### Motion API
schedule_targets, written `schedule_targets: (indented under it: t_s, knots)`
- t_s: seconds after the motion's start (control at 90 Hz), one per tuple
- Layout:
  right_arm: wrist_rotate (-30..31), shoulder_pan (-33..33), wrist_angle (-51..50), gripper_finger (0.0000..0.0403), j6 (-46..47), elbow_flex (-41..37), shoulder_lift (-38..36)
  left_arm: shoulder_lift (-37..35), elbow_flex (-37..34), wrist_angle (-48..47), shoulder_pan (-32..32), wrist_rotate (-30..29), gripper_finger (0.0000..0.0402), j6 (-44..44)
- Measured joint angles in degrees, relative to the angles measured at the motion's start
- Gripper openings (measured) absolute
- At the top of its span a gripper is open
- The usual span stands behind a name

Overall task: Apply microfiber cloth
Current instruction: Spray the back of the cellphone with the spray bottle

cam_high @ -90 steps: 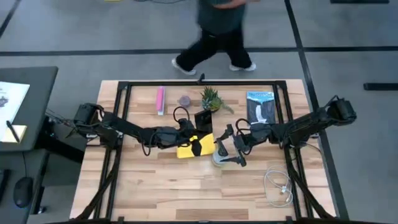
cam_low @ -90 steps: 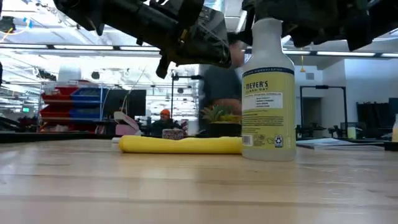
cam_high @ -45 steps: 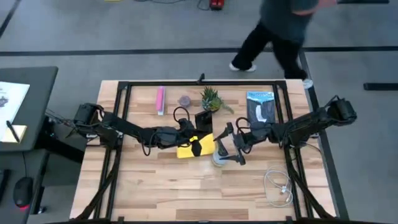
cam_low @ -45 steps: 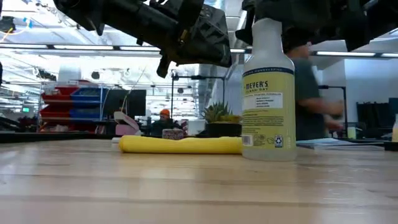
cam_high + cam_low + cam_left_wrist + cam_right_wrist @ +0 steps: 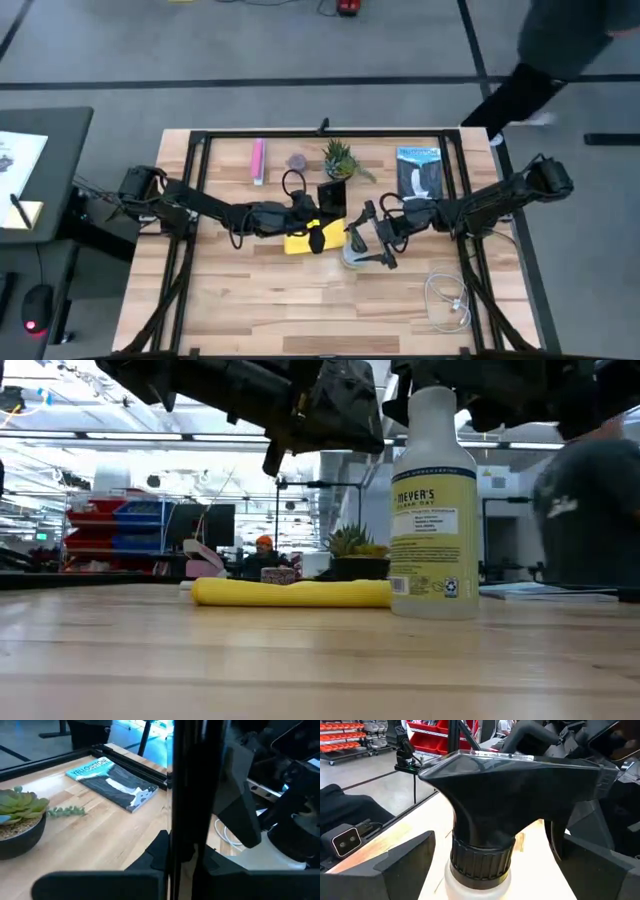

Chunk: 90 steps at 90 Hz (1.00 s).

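Left hand [image 5: 316, 238] above soft bright yellow fabric cloth [image 5: 298, 241], grip unclear; light, floppy; pinch edge.

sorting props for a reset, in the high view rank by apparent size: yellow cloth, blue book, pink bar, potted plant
1. Microfiber cloth and blue book look about alike; the left hand partly covers the cloth, so I can't rank them.
2. Potted plant.
3. Pink bar, the narrowest.
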Motion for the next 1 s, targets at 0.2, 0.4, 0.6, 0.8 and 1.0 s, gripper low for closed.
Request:
schedule_targets:
  t_s: [0.2, 0.4, 0.6, 0.8, 1.0]
  knots:
    - [-0.02, 0.00, -0.02, 0.0335, -0.02, 0.00, 0.00, 0.00, 0.02, 0.03, 0.00, -0.01, 0.0011, 0.01]
    - [-0.26, 0.02, -0.20, 0.0298, 0.20, 0.00, 0.00, 0.00, 0.02, 0.02, 0.00, -0.02, 0.0011, 0.01]
    - [-1.29, -0.02, -0.22, 0.0291, 0.20, 0.00, 0.00, 0.00, 0.02, 0.02, 0.00, -0.02, 0.0011, 0.01]
    - [0.16, -0.20, -0.66, 0.0291, -0.26, 0.07, 0.00, 0.00, 0.02, -0.53, 0.00, -0.14, 0.0011, 1.64]
    - [3.70, 0.05, -3.49, 0.0291, -0.28, 0.26, -0.15, 0.00, 0.02, -3.13, 0.00, -0.28, 0.0011, 2.44]
